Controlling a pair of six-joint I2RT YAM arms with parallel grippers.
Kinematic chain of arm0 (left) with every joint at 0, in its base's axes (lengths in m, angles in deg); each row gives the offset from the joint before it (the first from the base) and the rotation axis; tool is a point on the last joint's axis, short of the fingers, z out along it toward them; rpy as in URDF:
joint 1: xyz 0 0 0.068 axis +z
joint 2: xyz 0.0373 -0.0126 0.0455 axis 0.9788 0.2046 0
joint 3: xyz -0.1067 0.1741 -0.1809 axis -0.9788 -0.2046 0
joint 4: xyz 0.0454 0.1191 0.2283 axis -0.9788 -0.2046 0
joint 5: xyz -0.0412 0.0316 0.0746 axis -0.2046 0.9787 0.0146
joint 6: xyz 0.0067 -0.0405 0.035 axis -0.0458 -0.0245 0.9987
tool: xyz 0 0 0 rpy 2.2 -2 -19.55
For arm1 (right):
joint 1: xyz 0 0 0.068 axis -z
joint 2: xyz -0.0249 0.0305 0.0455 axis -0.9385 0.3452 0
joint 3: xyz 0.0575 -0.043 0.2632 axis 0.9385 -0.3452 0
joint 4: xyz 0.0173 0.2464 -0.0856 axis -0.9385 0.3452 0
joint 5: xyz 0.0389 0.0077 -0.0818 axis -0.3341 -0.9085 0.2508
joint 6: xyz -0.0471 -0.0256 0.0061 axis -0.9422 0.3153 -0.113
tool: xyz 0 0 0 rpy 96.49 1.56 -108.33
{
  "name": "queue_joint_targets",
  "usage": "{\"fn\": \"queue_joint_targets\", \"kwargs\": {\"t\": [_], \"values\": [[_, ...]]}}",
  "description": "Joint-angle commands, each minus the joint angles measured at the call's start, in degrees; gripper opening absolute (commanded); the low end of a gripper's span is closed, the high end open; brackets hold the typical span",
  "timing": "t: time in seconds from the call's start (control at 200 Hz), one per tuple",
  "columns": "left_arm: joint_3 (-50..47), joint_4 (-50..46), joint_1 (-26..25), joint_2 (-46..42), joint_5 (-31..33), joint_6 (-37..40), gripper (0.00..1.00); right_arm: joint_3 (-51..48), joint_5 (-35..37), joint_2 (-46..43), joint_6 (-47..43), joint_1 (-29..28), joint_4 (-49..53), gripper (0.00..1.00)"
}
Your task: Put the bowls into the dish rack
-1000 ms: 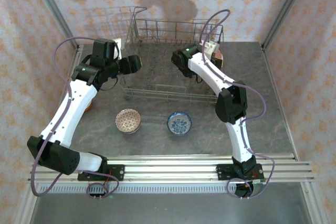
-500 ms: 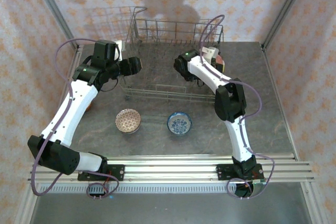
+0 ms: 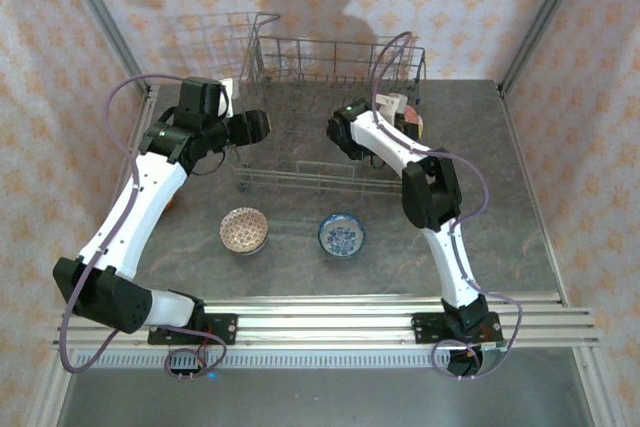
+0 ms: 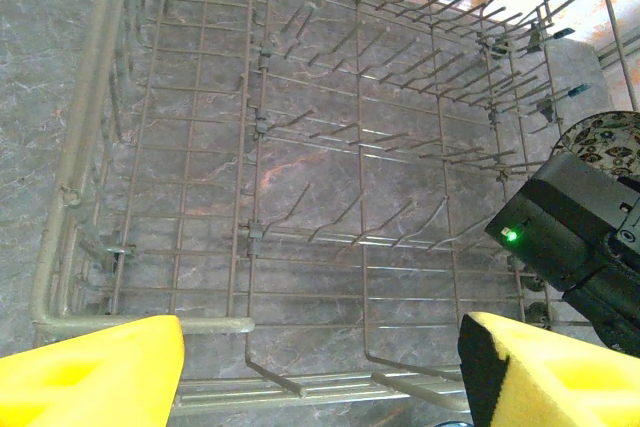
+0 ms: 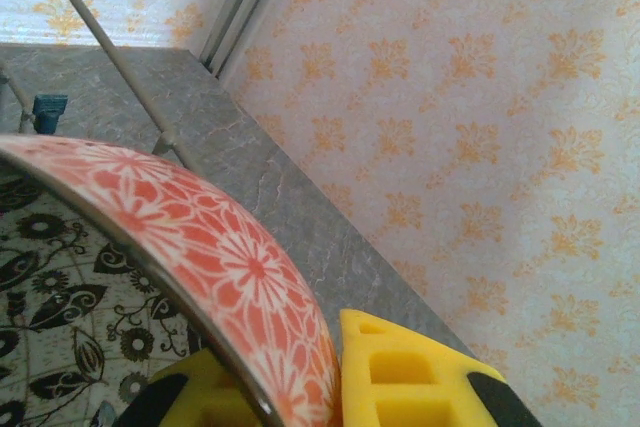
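The right gripper (image 5: pixel 300 392) is clamped on the rim of a red-flowered bowl (image 5: pixel 200 237), black pattern inside, up at the right end of the dish rack (image 4: pixel 215 325). The left gripper (image 4: pixel 320 372) hangs over the rack's left side, jaws wide apart, nothing between them. A pinkish bowl (image 3: pixel 244 230) and a blue-patterned bowl (image 3: pixel 342 235) sit on the table (image 3: pixel 500 207) just in front of the rack.

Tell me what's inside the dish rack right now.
Bare tines across most of the dish rack. At its right end the right gripper holds a floral bowl; the right arm covers whatever lies beneath it.
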Motion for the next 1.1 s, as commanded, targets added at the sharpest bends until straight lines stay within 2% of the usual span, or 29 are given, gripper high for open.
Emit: {"fn": "queue_joint_targets", "kwargs": {"t": [0.0,0.28,0.545,1.096], "values": [[-0.8,-0.1,0.4,-1.6,-0.9,1.8,0.74,0.8,-1.3,1.7,-0.7,-0.7,8.7,0.01],[-0.8,0.2,0.4,-2.1,-1.4,2.1,0.74,1.7,-5.9,4.2,-2.1,-1.3,8.8,0.02],[-1.0,0.3,0.3,-2.6,-1.7,2.3,0.74,3.3,-9.0,5.6,-3.6,-2.2,8.7,0.06],[-0.6,0.5,0.4,-3.7,-2.2,2.5,0.74,5.5,-15.9,8.5,-6.8,-3.0,8.7,0.07]]}}
